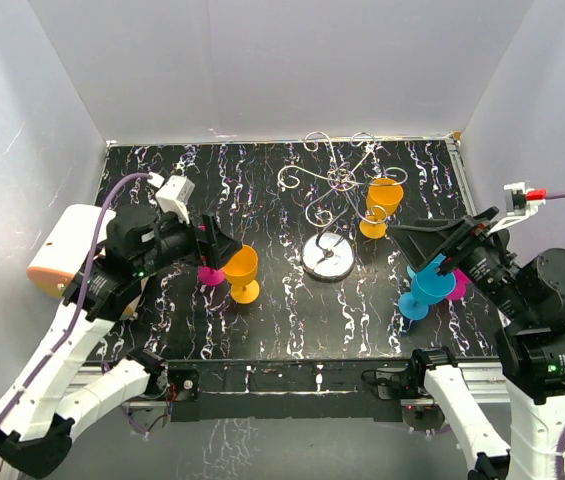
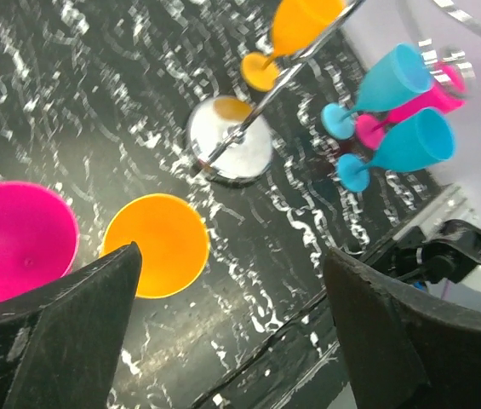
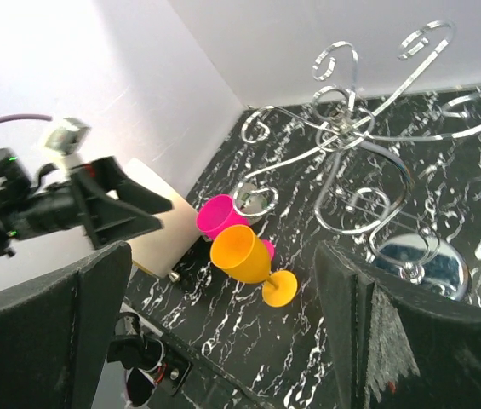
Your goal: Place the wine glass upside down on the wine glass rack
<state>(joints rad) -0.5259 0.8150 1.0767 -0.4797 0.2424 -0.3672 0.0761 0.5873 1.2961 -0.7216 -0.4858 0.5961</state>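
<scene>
Both pincers stand apart, holding nothing. The left gripper (image 1: 220,244) hangs by the orange glass (image 1: 242,270), left of centre in the top view. Best to take it at the bowl, turn it over, then slide the stem into a free arm of the rack (image 1: 337,182), upper centre. The pink glass (image 1: 209,274) crowds just beside it, and no glass hangs on the rack yet. The right gripper (image 1: 440,245) hovers near the blue glasses (image 1: 427,287).
</scene>
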